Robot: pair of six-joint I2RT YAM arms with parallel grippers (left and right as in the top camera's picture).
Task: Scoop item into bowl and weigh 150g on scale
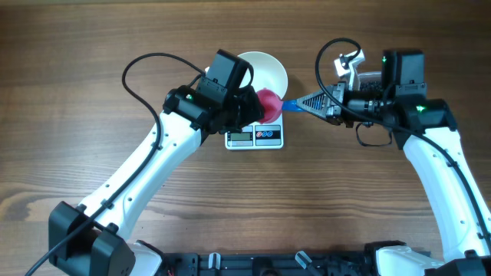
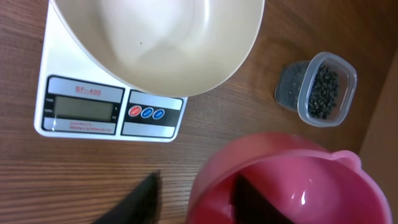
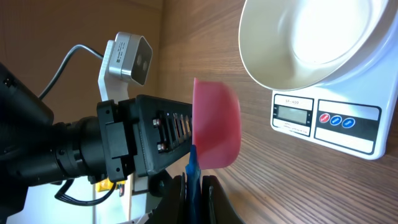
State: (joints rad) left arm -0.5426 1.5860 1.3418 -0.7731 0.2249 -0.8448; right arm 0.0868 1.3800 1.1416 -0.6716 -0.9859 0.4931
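Right jaws are pinched tight on the thin blue handle (image 1: 290, 106) of the pink scoop (image 2: 286, 180). It's light, stiff plastic, I reckon, though that narrow handle could twist under a load. Left jaws stand apart, one finger (image 2: 140, 202) outside the scoop's cup and one inside, gripping nothing.

The beads (image 2: 323, 92) sit in the clear tub (image 2: 289, 87) on the counter (image 1: 77, 46), near the scale (image 2: 68, 68). The white bowl (image 2: 168, 43) on top of it looks empty.

Hard, round and loose, they'll roll and bounce, so scoop them, never pinch. Red lettering on the scale reads SF-400; its display looks blank.
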